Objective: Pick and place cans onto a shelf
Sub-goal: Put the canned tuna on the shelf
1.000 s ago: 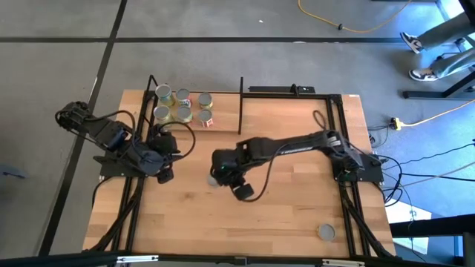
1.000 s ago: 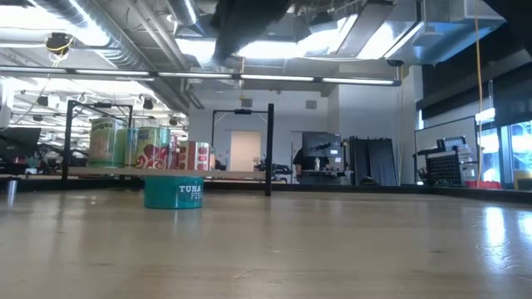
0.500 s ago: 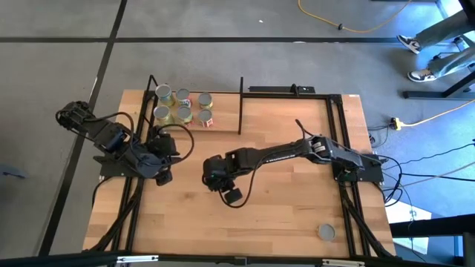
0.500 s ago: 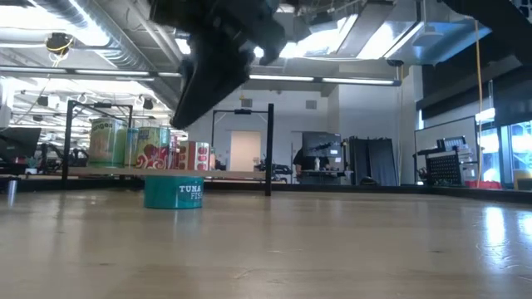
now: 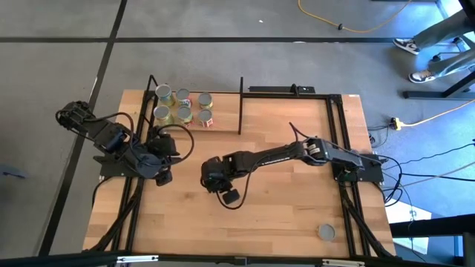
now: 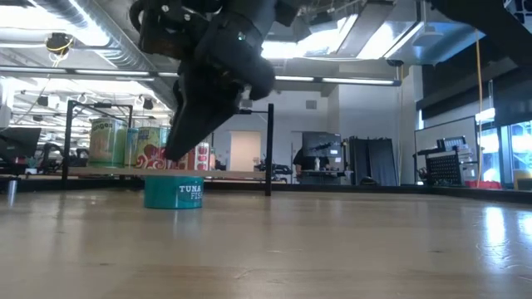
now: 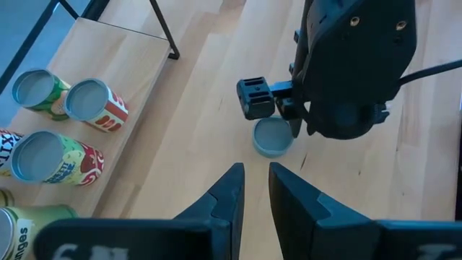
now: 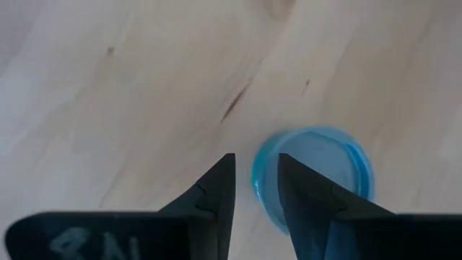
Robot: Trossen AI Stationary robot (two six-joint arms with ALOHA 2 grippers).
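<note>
A low teal tuna can (image 6: pixel 174 192) stands on its flat bottom on the wooden table, left of the middle. It also shows in the left wrist view (image 7: pixel 273 136) and the right wrist view (image 8: pixel 325 173). My right gripper (image 6: pixel 172 156) hangs just above the can, pointing down, fingers close together, touching nothing; in the high view (image 5: pixel 210 180) it hides the can. My left gripper (image 5: pixel 165 176) waits at the table's left, open and empty (image 7: pixel 256 170). Several cans (image 5: pixel 182 107) stand on the shelf (image 5: pixel 226 115) at the far left.
One more can (image 5: pixel 326 232) stands near the table's near right corner. Black upright rods (image 5: pixel 240 104) frame the shelf. Bare wood lies between the teal can and the shelf. People's legs (image 5: pixel 434 52) show on the floor beyond the far right corner.
My right gripper has gone toward the table's left edge and come down over the teal can, from the top of the low view to just above the can's top. The can has stayed where it was.
</note>
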